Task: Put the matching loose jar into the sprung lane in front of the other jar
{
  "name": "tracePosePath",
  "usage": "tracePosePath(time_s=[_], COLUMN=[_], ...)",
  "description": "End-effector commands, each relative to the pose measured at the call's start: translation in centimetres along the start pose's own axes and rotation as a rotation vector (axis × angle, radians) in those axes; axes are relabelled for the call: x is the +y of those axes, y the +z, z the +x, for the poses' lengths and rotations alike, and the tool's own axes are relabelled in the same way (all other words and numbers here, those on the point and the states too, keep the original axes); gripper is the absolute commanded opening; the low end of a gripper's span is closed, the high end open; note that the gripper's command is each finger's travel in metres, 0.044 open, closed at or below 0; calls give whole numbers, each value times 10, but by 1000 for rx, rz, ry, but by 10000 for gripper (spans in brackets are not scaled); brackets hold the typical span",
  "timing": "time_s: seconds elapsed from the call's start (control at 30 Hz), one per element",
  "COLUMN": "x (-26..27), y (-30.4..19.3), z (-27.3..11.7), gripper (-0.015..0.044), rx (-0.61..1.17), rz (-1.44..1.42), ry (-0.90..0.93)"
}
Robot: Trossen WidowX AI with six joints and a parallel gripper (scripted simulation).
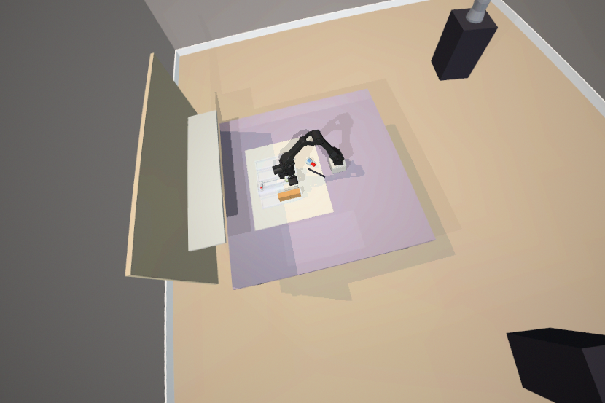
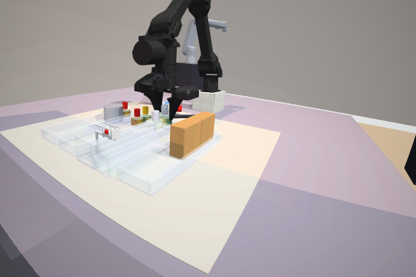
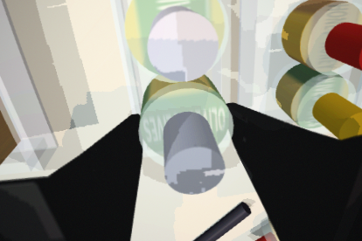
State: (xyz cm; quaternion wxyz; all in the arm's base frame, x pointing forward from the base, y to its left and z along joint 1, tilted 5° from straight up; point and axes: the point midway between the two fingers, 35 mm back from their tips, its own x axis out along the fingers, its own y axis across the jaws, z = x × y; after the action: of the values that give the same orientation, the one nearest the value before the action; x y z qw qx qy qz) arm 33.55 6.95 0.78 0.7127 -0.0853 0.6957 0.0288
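Jaws (image 2: pixel 164 114), one pair, about half open, closed on one olive jar with grey cap (image 2: pixel 164 109) (image 3: pixel 192 161), the new stock, held at the front of the sprung lane. Next beyond, one matching olive jar with white cap (image 2: pixel 155 115) (image 3: pixel 181 44), standing in that lane just ahead of the held one. Step in hand, by judgement: loading from the front; next move, a slow, level push back against the row, then down behind the low front stop, grip kept until seated, lest the pusher snap.
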Motion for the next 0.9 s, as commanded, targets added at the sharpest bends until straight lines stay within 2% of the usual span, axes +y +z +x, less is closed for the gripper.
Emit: tracePosePath(time_s=[0.0, 0.87], x=[0, 0], y=[8, 7], z=[-1, 7], gripper=[0, 0], rx=[-32, -32], rz=[-1, -1], ry=[1, 0])
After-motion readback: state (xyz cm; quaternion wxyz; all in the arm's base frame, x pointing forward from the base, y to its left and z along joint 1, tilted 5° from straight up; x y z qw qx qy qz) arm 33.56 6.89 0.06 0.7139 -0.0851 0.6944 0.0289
